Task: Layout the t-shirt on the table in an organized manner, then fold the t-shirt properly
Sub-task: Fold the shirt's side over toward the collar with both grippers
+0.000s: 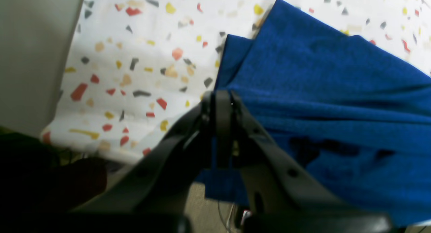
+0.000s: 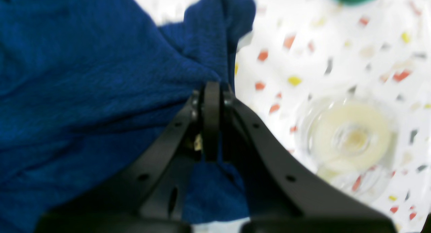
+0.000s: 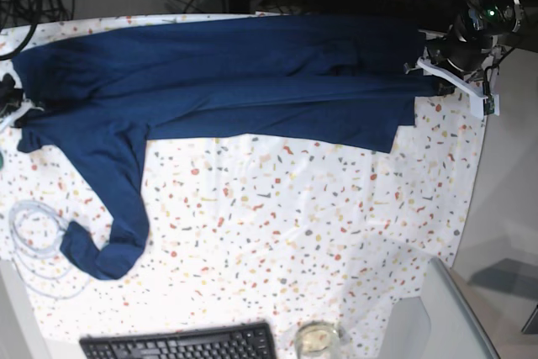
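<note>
Clamping on cloth, both: left gripper (image 1: 222,101) pinching one edge of the t-shirt (image 3: 227,81), right gripper (image 2: 211,91) pinching the opposite edge. Lying stretched across the upper part of the base view on one speckled table (image 3: 319,233), one t-shirt, a sleeve trailing toward lower left. Reaching in from upper right and far left, two arms. Sitting along the bottom edge, one keyboard (image 3: 181,345), one glass (image 3: 316,340).
</note>
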`<state>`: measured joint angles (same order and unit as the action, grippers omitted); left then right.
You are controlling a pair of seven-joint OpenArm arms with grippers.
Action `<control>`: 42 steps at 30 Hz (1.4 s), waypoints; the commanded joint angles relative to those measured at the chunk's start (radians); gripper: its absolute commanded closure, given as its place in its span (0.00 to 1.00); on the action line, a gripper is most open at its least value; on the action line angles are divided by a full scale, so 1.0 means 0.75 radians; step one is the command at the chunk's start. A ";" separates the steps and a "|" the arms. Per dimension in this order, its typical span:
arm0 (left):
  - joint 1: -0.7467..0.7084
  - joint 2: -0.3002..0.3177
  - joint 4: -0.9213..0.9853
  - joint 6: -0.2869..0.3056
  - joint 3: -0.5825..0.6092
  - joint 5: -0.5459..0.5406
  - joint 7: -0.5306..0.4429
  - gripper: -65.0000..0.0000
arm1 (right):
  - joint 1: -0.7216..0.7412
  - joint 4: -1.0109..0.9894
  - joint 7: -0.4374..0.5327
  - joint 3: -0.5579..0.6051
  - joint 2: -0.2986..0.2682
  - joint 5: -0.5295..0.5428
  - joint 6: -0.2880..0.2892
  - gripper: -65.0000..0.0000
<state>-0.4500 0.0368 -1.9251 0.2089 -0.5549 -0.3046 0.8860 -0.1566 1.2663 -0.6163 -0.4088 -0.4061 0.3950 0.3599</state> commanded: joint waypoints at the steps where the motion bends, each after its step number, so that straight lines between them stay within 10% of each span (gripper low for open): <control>1: -0.017 0.011 -0.026 -0.001 -0.008 -0.002 -0.020 1.00 | -0.001 0.023 0.021 -0.010 -0.026 0.008 0.002 1.00; 42: -0.162 -0.011 -0.024 -0.003 -0.006 0.012 -0.031 1.00 | -0.089 0.076 0.017 -0.006 -0.024 0.006 0.002 1.00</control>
<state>-0.5674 0.0196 -1.9289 0.2092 -0.5549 -0.2962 0.8795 -0.2359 1.3109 -0.6247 -0.4076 -0.4015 0.3962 0.3603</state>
